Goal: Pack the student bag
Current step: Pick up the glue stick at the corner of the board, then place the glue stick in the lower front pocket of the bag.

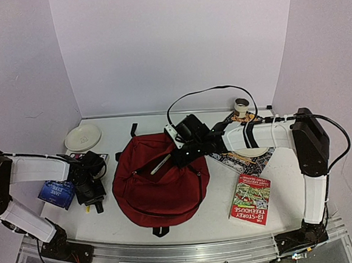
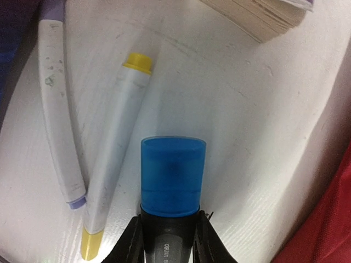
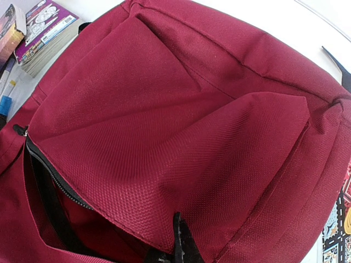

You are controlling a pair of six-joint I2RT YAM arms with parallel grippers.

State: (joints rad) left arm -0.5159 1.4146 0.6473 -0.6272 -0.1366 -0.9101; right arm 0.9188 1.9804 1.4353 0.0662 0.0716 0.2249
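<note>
The student bag (image 1: 162, 190) lies in the middle of the table, between my two arms, with its zip undone and the mouth facing up.

My right gripper (image 3: 176, 246) reaches across from the right. Its jaws are fully closed, pinching the red fabric at the edge of the opening. I judge it is there to lift the flap and hold the mouth wide, so there is a gap to drop things into. The black zip runs down the left of that view, with a dark slot beneath it.

My left gripper (image 2: 169, 246) is down at the table just left of the bag. Its jaws are narrowed onto the dark barrel of a blue-capped marker (image 2: 173, 175), one finger pressed to each side as far as I can see. I cannot tell whether the marker is clear of the table yet.

I take the grip on the barrel, just below the cap, probably so the cap cannot pull off in the jaws.

A yellow-capped pen (image 2: 118, 153) lies just beside the marker, and a purple-tipped pen (image 2: 57, 109) lies further left. Going in lengthwise lets me take the marker alone.

A book (image 2: 263, 16) sits beyond them.
</note>
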